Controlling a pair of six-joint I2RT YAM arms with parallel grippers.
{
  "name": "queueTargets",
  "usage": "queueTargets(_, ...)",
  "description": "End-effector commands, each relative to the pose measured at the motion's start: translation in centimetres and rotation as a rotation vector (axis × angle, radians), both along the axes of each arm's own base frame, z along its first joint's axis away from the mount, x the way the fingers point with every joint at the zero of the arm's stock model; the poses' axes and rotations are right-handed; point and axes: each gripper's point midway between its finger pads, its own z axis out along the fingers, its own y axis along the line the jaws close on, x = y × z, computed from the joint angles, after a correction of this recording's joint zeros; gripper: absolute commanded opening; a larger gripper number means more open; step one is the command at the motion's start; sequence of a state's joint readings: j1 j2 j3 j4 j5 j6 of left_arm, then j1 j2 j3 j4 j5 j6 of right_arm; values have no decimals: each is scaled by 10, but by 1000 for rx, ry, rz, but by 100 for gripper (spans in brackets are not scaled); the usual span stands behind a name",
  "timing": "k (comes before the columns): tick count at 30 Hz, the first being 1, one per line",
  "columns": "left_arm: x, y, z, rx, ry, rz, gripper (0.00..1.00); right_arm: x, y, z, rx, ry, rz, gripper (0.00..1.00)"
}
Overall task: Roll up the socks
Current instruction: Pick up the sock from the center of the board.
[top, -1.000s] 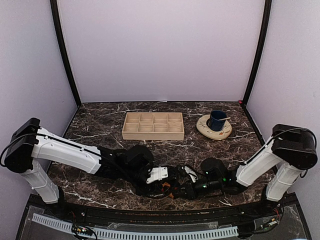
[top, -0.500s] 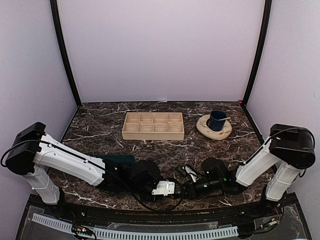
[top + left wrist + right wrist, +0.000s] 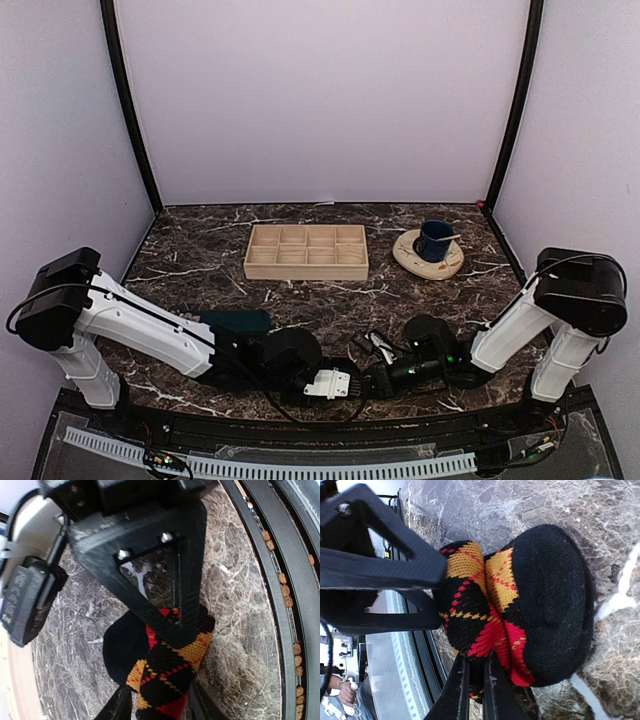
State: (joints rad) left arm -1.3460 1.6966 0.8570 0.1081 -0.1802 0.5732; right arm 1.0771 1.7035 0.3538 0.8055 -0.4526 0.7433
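Spreading across the scene, the dark veined marble surface (image 3: 200, 260) carries everything. The white left arm (image 3: 130, 320) and right arm (image 3: 510, 335) both reach low and inward, meeting near the middle of the near edge. Farther back, a pale wooden tray (image 3: 305, 271) with small compartments lies left of a cream plate (image 3: 410, 255), and a dark blue cup (image 3: 434, 240) stands on the plate. The teal sock (image 3: 235, 320) lies flat on the surface just beside the left arm's forearm, partly hidden by it. The argyle sock (image 3: 520, 605) – black with red and orange diamonds – sits bunched into a thick wad at the near edge, between the two hands. The left hand (image 3: 159, 695) has its fingers set wide, one pressing each flank of the wad, so it is clamped on the argyle sock. The right hand (image 3: 475, 657) has its fingers almost together – pinching a fold of the same sock's patterned fabric.
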Motion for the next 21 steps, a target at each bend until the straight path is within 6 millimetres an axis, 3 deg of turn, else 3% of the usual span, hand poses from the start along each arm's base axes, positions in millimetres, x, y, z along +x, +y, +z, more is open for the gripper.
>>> queueTargets(1, -3, 0, -9, 22, -17, -24, 42, -22, -37, -51, -200, 143, -2, 0)
queueTargets(21, 2, 2, -37, 109, -47, -34, 38, -24, -38, -51, -181, 188, 15, 0)
